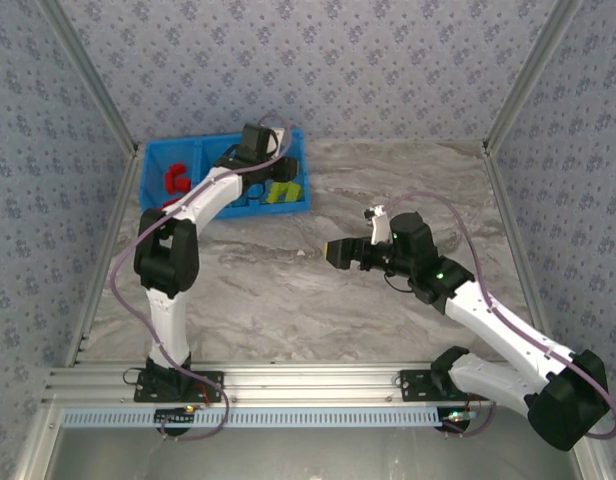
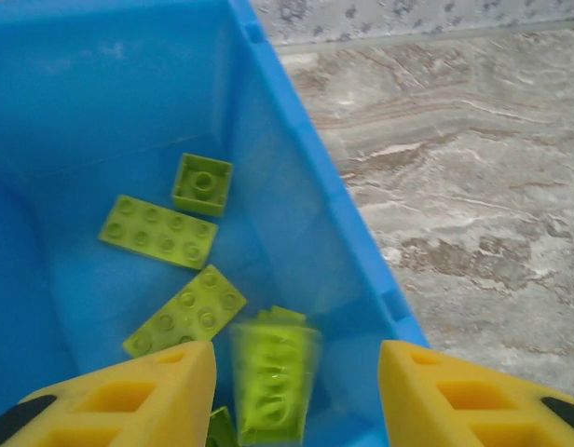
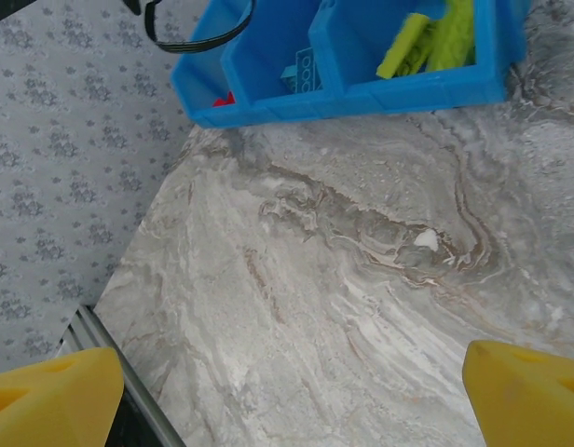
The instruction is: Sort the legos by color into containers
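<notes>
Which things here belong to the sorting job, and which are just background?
Job: bright blue divided plastic bin; lime green plastic bricks; red plastic bricks; light blue plastic brick; left hand; right hand.
Not job: grey marbled tabletop; patterned wall panels; aluminium rail.

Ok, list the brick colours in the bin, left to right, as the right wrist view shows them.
Red lego → light blue lego → lime green legos, each in its own compartment of the blue bin.
</notes>
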### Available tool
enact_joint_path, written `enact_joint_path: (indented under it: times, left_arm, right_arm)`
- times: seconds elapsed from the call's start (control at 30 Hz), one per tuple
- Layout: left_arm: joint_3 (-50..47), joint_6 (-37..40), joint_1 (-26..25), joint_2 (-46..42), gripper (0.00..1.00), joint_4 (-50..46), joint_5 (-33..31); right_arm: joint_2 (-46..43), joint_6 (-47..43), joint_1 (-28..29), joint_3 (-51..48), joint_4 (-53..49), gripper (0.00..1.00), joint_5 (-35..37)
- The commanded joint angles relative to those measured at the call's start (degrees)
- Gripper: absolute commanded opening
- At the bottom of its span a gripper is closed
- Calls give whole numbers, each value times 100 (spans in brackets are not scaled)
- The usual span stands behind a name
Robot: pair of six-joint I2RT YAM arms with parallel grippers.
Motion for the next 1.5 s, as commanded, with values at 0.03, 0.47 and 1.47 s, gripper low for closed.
enact_joint_path:
  times: [0.03, 0.47, 1.47]
  left_arm:
    - [-496, 208, -5, -1251, 53, 244, -214]
    - [-5687, 399, 186, -5962, 63, 1048, -2972]
    - [-7596, 1058, 2433, -2943, 99, 6318, -998]
  right_arm:
    - [-77, -121, -314, -42, -342, 97, 420]
    - [443, -1644, -2508, -715, 451, 100, 4735]
    - [2961, -3209, -3508, -2184, 5497, 100, 2571]
